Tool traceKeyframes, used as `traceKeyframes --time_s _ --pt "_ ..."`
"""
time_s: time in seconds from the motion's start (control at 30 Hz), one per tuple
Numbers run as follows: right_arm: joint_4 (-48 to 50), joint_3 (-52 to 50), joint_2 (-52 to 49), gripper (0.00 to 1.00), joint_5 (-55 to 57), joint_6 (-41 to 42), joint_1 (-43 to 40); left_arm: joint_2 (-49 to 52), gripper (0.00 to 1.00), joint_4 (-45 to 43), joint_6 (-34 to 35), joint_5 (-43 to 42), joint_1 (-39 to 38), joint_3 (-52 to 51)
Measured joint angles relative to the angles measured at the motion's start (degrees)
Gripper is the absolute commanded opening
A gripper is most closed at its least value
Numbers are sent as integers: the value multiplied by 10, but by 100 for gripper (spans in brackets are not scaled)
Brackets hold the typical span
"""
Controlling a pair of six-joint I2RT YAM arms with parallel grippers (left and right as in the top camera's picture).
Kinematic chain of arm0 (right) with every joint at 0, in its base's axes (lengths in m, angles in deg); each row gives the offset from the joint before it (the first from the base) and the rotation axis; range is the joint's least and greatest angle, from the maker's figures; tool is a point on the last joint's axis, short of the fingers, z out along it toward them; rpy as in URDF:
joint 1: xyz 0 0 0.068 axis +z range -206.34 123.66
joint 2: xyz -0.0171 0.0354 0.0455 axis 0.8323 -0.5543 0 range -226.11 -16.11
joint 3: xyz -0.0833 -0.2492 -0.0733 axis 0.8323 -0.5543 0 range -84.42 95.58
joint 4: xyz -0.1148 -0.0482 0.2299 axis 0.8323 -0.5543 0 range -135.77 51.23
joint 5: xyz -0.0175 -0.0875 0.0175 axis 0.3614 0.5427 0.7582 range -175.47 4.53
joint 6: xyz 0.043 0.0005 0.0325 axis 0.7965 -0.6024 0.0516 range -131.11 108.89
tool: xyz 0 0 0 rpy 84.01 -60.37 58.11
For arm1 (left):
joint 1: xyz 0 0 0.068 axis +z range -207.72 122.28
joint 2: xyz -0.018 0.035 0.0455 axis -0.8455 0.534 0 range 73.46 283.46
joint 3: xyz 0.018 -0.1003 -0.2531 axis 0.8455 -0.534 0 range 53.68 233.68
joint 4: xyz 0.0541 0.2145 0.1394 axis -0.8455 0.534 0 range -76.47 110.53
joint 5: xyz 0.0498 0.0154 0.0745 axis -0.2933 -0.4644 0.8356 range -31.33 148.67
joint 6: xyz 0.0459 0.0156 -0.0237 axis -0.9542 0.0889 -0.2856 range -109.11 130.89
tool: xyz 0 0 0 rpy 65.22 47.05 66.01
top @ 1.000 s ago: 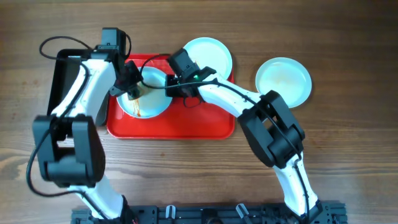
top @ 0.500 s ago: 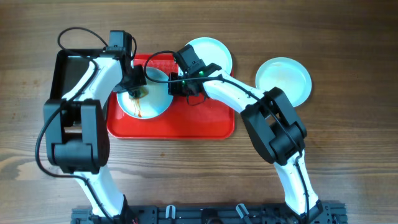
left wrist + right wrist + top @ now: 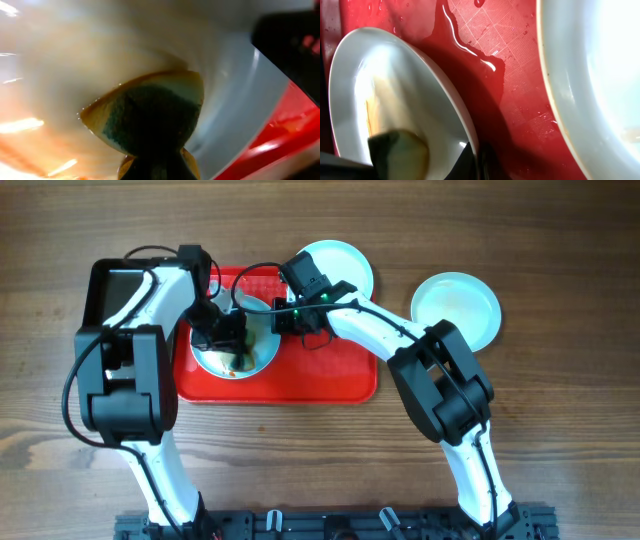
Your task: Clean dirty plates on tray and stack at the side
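Note:
A white plate (image 3: 250,350) streaked with orange-brown sauce stands tilted on the red tray (image 3: 320,375). My right gripper (image 3: 279,320) is shut on its right rim; in the right wrist view the fingers pinch the plate (image 3: 380,80) edge at the right gripper (image 3: 477,162). My left gripper (image 3: 226,337) is shut on a yellow-green sponge (image 3: 150,115) pressed into the plate (image 3: 75,55). The sponge (image 3: 400,152) also shows in the right wrist view. A second plate (image 3: 340,268) lies at the tray's far right corner. A third plate (image 3: 456,310) rests on the table to the right.
A deeper black tray (image 3: 100,295) stands just left of the red tray, under my left arm. Water pools on the tray (image 3: 485,55) between the two plates. Bare wooden table surrounds the trays.
My left gripper has moved the sponge from left of the plate's middle toward its near edge. The right gripper keeps its hold on the rim, and the plate has tilted slightly.

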Motion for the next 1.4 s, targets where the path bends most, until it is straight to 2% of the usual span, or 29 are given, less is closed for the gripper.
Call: traceKeyframes --time_s 0.07,0.13,0.3,0.4,0.57,0.7,0.77,0.87,0.97,1.13,1.23,1.4 --pt "0 0 0 4 0 0 0 1 4 -7 2 -2 0 -3" --pt "1 0 0 4 0 0 0 0 4 -21 38 21 -2 -4" --pt "13 0 -3 4 -3 11 3 -17 4 -56 219 188 -34 0" --pt "14 1 -3 4 -9 16 5 -18 4 -66 281 280 -37 1" --pt "14 1 -3 4 -13 16 5 -8 4 -80 346 427 -36 0" --pt "15 6 -3 4 -19 17 7 -5 4 -141 341 458 -36 -8" --pt "14 7 -3 4 -18 21 2 -6 4 -202 285 419 -29 -9" --pt "11 8 -3 4 -11 25 -10 -6 4 -266 224 302 -12 -6" --pt "8 9 -3 5 -10 26 -13 -7 4 -284 199 194 1 -5" --pt "7 10 -3 4 -9 26 -13 -2 4 -263 189 53 1 -5" --pt "6 10 -3 4 -9 24 -13 0 4 -222 203 11 2 -5" --pt "2 10 -3 4 -13 9 -7 0 4 -118 323 -16 31 0"
